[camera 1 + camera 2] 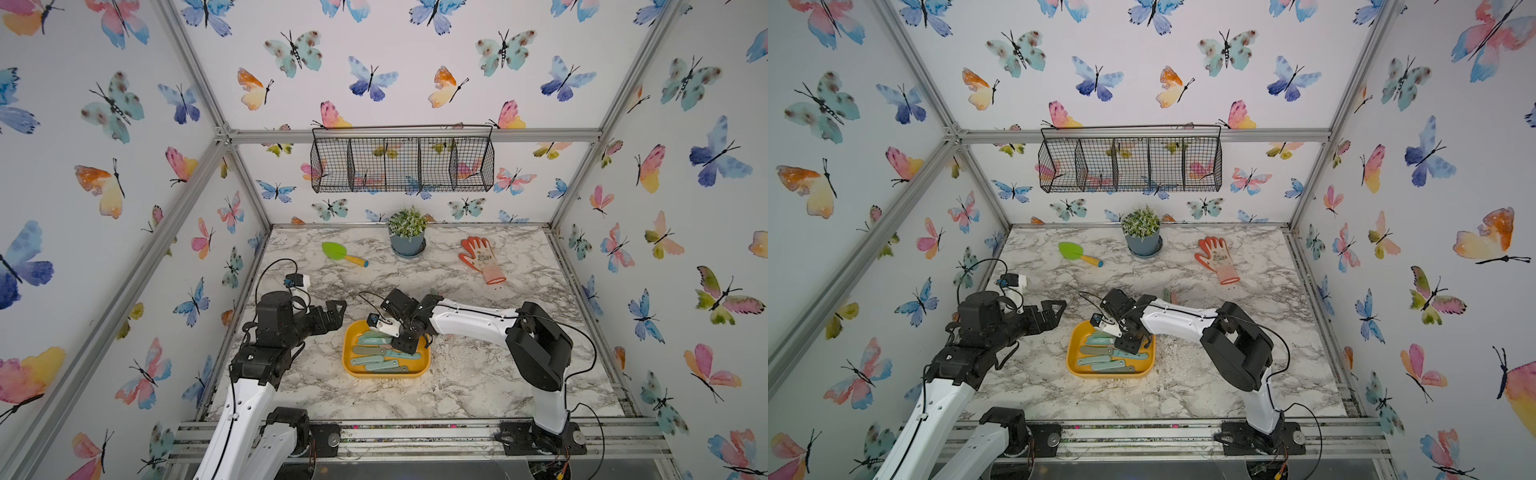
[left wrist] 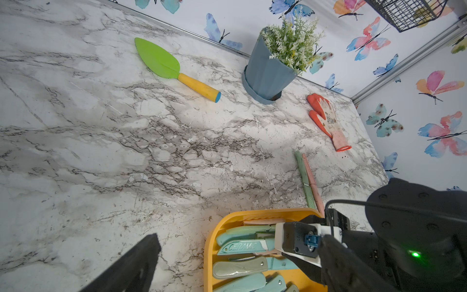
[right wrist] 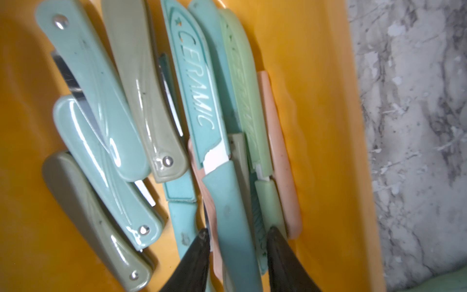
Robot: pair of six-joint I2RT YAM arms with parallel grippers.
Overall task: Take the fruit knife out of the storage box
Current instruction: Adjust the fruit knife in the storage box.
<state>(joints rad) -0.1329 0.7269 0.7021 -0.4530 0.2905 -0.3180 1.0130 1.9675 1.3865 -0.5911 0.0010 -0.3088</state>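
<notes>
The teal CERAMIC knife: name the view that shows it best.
Right wrist: the teal CERAMIC knife lies close, lettering sharp. Left wrist shows only its lettered sheath. Both top views: too small to single out.

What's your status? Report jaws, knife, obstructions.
Left gripper beside yellow tray, jaws open. Right gripper in tray, jaws open astride handle of teal ceramic knife. Green knife and pink knife crowd it.

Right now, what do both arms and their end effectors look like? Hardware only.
Both arms match: the left arm and right arm have glossy white link shells between bulky black joint housings. Thin black cables loop outside. The left end effector and right end effector carry black, tapered, pointed fingers. A green light glows on one black housing.
</notes>
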